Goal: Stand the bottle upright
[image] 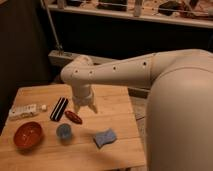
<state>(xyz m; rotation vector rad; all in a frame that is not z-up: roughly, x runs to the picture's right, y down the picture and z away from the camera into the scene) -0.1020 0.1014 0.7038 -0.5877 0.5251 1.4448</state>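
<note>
The bottle (23, 111) is small, whitish and pale-labelled, with a tiny white cap (44, 107) at its right end. It lies on its side at the left edge of the wooden table (115, 122). My gripper (85, 108) hangs fingers-down from the white arm (125, 72) over the middle of the table, to the right of the bottle and well apart from it. It holds nothing that I can see.
A black flat bar with white stripes (59, 108) and a small red oval object (73, 117) lie between bottle and gripper. A red bowl (27, 135), a small blue cup (64, 131) and a blue sponge (105, 137) sit nearer the front. A pale rail runs behind the table.
</note>
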